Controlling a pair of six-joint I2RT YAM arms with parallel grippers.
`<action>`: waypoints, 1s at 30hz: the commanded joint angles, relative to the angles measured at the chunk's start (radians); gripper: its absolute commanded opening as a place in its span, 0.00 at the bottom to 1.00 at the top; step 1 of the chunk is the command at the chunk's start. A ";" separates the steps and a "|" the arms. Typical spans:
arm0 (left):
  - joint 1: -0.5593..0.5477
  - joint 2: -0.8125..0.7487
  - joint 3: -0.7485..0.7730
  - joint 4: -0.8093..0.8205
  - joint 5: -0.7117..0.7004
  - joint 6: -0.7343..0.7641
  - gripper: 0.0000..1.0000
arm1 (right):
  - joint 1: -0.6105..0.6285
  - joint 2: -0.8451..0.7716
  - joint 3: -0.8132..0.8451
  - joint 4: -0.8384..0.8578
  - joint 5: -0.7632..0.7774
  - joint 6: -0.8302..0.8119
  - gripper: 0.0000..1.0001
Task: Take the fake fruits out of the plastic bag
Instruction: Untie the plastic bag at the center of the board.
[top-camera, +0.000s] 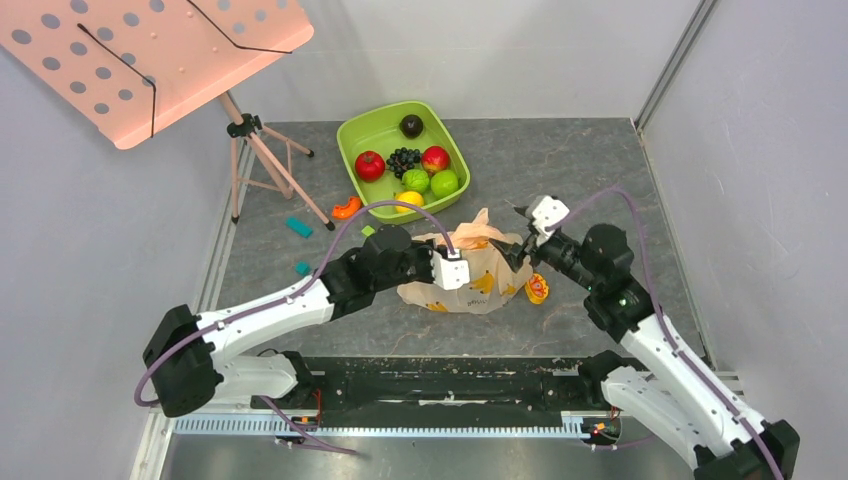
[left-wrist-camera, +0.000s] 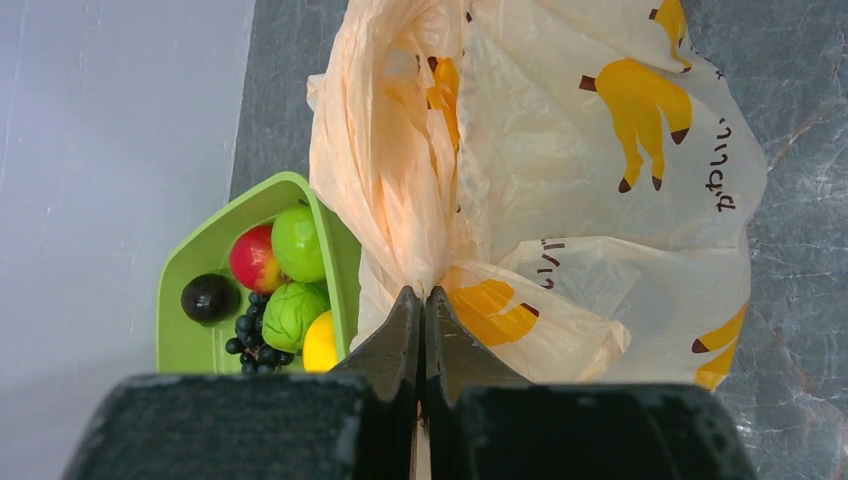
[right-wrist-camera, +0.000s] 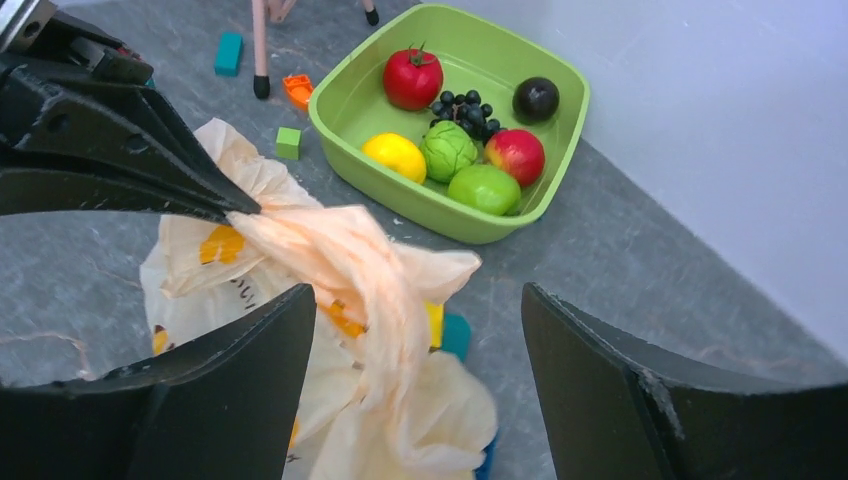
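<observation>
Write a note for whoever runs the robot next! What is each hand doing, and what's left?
Left gripper: fingers shut on a fold of the plastic bag.
Right gripper: open, a twisted part of the bag just ahead of its fingers.
The bag lies beside the green tub, which holds other fruit.
Done: bag pinched. Left: open it and take out the fake fruits, which are hidden from view.

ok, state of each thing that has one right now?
left gripper: fingers shut on the plastic bag
right gripper: open, bag fold just ahead of its fingers
plastic bag: crumpled, one fold pinched up, contents not clear
green tub: upright, fruits inside
</observation>
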 joint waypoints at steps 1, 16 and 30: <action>0.004 -0.050 -0.020 0.098 0.047 0.059 0.02 | 0.001 0.115 0.193 -0.222 -0.102 -0.257 0.78; 0.010 -0.065 -0.025 0.094 0.089 0.079 0.02 | 0.000 0.455 0.479 -0.518 -0.308 -0.413 0.73; 0.013 -0.072 -0.031 0.099 0.099 0.082 0.02 | 0.000 0.493 0.508 -0.472 -0.319 -0.373 0.32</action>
